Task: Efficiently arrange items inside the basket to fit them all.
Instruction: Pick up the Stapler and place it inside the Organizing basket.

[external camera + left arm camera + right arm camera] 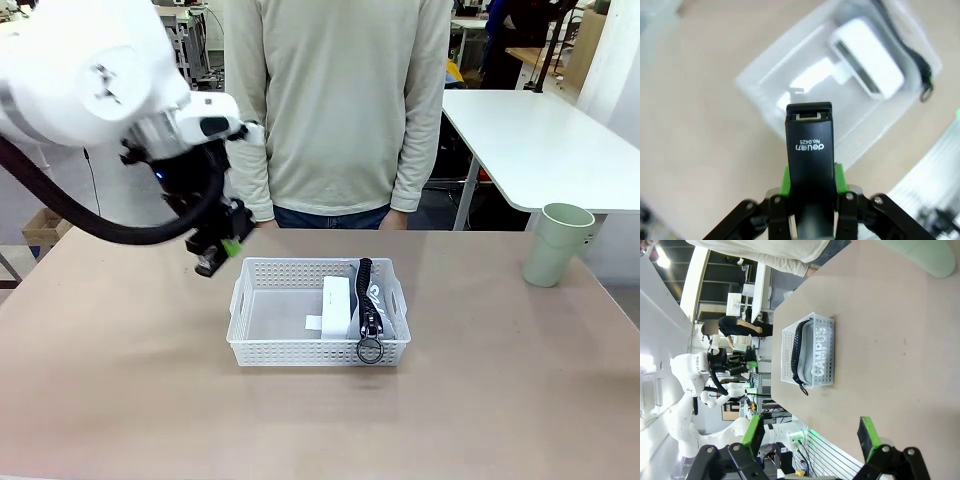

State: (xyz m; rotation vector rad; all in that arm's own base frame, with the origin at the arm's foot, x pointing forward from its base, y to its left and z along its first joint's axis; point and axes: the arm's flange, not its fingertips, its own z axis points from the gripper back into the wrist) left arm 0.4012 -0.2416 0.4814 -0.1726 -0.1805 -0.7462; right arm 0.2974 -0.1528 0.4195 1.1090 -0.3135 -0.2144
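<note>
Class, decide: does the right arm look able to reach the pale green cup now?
Probably yes: the pale green cup stands alone on the table at the robot's right, and that arm's jaws stand open and empty.

Robotics lab, white robot arm (90,80) at beige table (120,390), white worktable (530,140) beyond, person (335,100) standing opposite.
</note>
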